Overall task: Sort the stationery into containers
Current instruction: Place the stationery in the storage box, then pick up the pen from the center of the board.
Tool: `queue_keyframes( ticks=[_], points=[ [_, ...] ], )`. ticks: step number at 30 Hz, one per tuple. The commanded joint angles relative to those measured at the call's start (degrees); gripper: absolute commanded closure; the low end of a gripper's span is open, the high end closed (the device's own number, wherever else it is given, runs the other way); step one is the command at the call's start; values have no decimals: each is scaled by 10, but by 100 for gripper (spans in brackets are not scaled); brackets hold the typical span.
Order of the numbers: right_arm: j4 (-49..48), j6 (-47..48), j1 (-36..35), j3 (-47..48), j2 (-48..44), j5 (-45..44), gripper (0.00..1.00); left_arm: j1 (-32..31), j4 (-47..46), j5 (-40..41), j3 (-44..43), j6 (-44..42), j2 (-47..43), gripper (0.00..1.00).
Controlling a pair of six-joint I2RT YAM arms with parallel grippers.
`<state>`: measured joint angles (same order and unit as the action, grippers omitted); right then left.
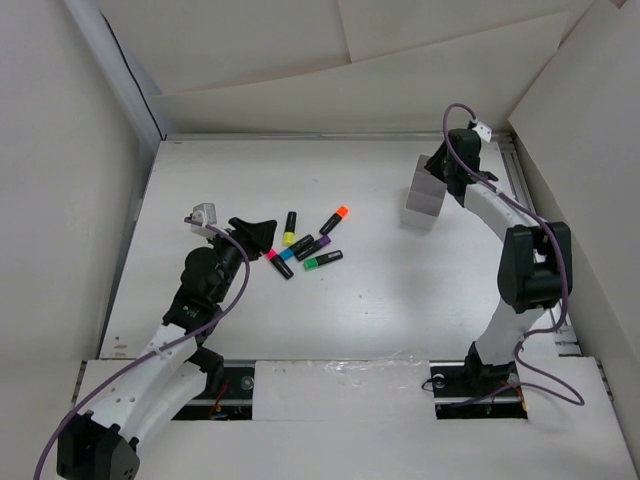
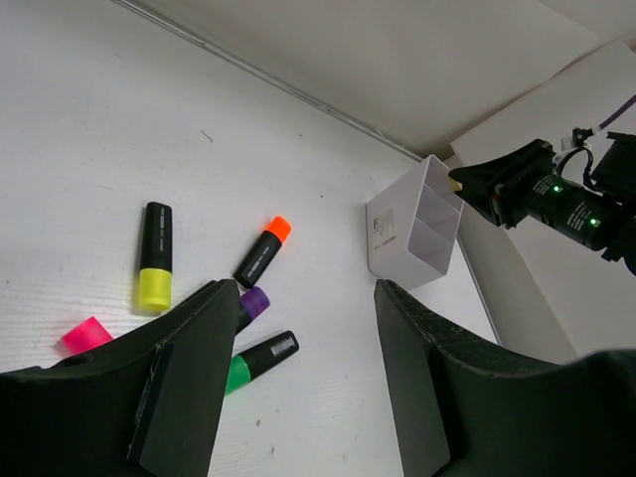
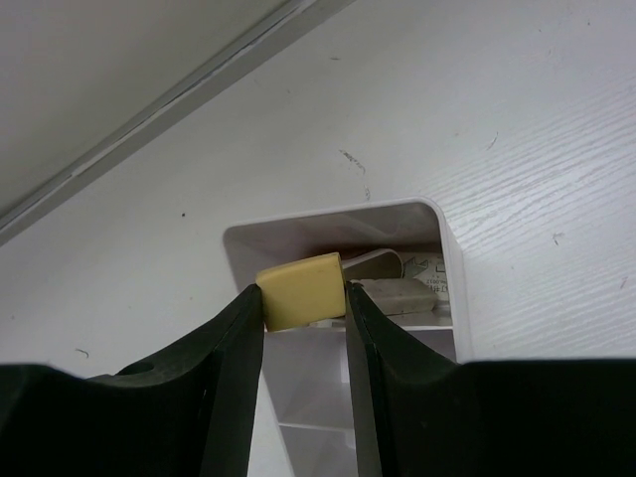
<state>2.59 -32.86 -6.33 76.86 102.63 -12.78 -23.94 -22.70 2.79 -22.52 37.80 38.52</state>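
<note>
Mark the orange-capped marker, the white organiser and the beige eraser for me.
orange-capped marker (image 2: 262, 252), left wrist view, middle of its black body.
white organiser (image 2: 395, 237), left wrist view, labelled outer wall.
beige eraser (image 3: 301, 289), right wrist view, its exposed front face.

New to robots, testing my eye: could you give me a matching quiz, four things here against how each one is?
1 beige eraser block
2 orange-capped black marker
3 white plastic organiser box
4 left fingers

A lying flat on the table
B apart, holding nothing
C pinched by the right fingers
D standing upright, far right

Pairs: 1-C, 2-A, 3-D, 4-B
</note>
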Motion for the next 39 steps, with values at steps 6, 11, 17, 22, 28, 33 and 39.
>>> queue_keyframes(
  ticks=[6, 11, 17, 22, 28, 33, 39],
  points=[
    [-22, -5, 4, 11, 1, -3, 52, -1, -23, -2, -12, -4, -3, 46],
    [-22, -5, 4, 11, -9, -3, 44, -1, -23, -2, -11, -4, -3, 46],
    [-22, 0, -7, 6, -27, -9, 44, -1, -28, -2, -11, -4, -3, 46],
    [-29, 9, -71, 0, -42, 20, 68, -1, -23, -2, -11, -4, -16, 46],
    [-29, 15, -209, 43, 26, 26, 100, -1, -23, 18, -6, 2, -34, 46],
    [-4, 20, -297, 118, 104, 26, 91, -1, -11, 26, 0, 2, -50, 46],
    [80, 34, -380, 270, 234, -34, 49, -1, -2, 47, 6, 12, -78, 47]
  ],
)
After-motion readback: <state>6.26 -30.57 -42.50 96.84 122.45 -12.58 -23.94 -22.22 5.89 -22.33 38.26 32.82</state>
